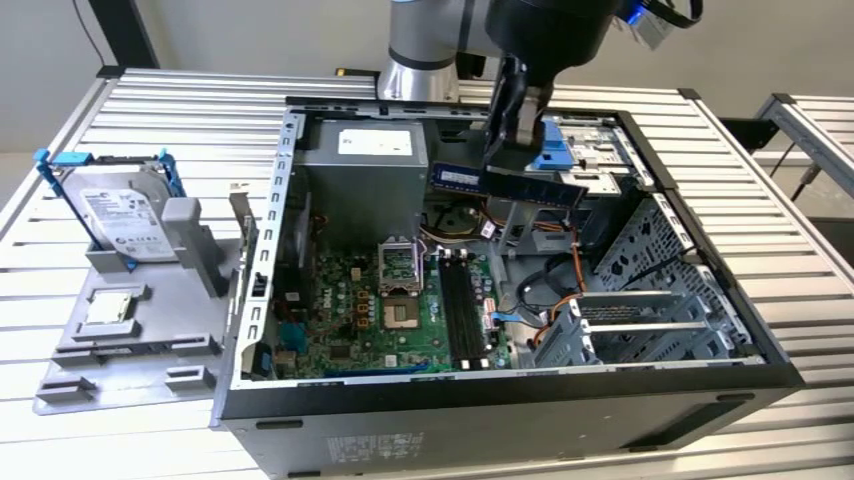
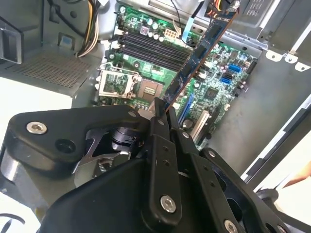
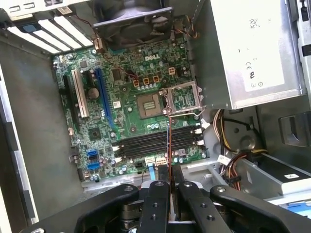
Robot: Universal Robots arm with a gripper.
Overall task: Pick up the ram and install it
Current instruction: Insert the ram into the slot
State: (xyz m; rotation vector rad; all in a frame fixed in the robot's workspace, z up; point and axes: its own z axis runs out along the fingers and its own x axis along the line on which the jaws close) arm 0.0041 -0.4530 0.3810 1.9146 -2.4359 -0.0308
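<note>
The black gripper [image 2: 163, 112] is clamped near the middle of the long, thin blue ram stick [image 2: 201, 46], which hangs above the green motherboard [image 3: 126, 114] inside the open grey computer case [image 1: 747, 330].

A robot lab or workshop is shown: an open computer case [image 1: 507, 398] is laid on a ribbed metal table [image 1: 174, 100] under the gripper [image 1: 507, 158], and a hard drive [image 1: 127, 215] is stood close beside it.

The ram [image 1: 514, 184] is a long, thin blue board with dark chips [image 1: 539, 188] and a small white label [image 1: 458, 177] (at its end toward the exterior view's left). Pinched in the claw [image 1: 505, 160], it hangs nearly level above the motherboard [image 1: 374, 300], seated in no slot.
</note>
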